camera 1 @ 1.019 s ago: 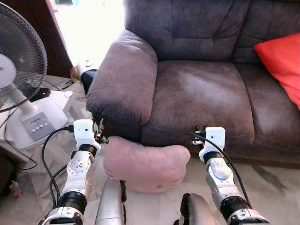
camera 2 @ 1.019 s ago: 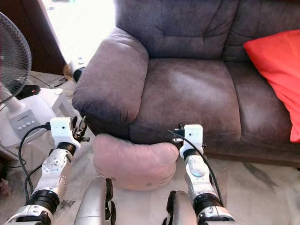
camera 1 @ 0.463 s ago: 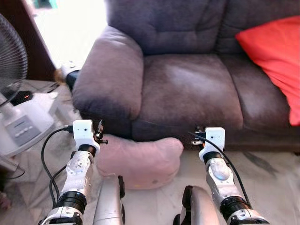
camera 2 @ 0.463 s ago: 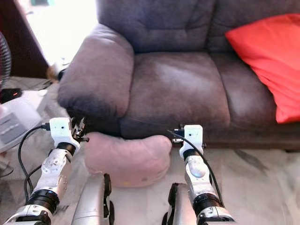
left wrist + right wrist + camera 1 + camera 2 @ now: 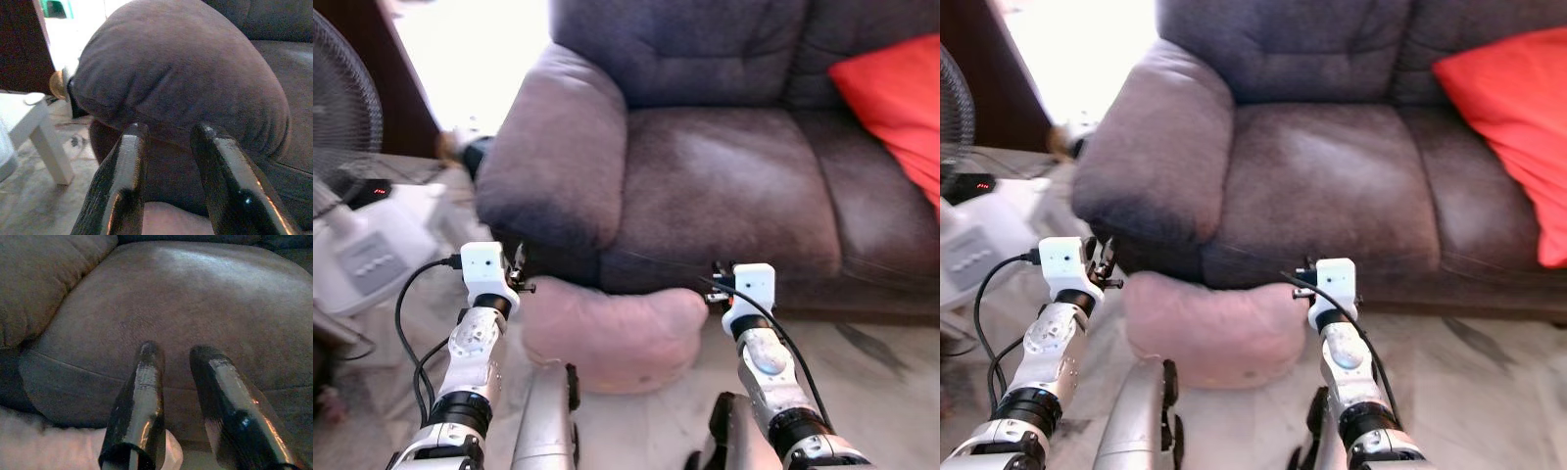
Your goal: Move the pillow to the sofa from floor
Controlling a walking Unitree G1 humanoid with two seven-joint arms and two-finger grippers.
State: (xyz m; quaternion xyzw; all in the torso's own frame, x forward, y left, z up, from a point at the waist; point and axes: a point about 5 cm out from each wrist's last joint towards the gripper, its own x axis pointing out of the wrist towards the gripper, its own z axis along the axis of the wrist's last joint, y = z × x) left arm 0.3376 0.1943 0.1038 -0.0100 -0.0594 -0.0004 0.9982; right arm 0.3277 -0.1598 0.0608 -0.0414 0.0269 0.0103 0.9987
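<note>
- the pillow (image 5: 607, 331), pale pink and soft, lies on the floor (image 5: 891, 392) in the lower middle of the frame, pressed against the front of the sofa (image 5: 724, 186) below its armrest (image 5: 558, 157).
- the left gripper (image 5: 168, 147) is at the pillow's left end, in the lower left of the head view, at the foot of the armrest; its two black fingers (image 5: 122, 176) stand a narrow gap apart with nothing between them, pointing at the armrest, and a strip of pink pillow shows below them.
- the right gripper (image 5: 176, 377) is at the pillow's right end, lower middle-right of the head view, just in front of the seat edge; its fingers (image 5: 139, 401) are likewise slightly parted and hold nothing, pointing at the seat cushion (image 5: 195, 298), with pillow fabric at the lower left of that wrist picture.
- i cannot tell whether either gripper touches the pillow.
- the sofa is dark grey-brown and covers the upper middle and right of the frame.
- a red cushion (image 5: 1518, 127) rests on the sofa at the upper right edge.
- a fan (image 5: 342, 137) with a white base stands at the left edge, beside a small white table (image 5: 29, 127).
- the floor is pale marbled tile.
- black cables (image 5: 411, 323) run along both silver arms.
</note>
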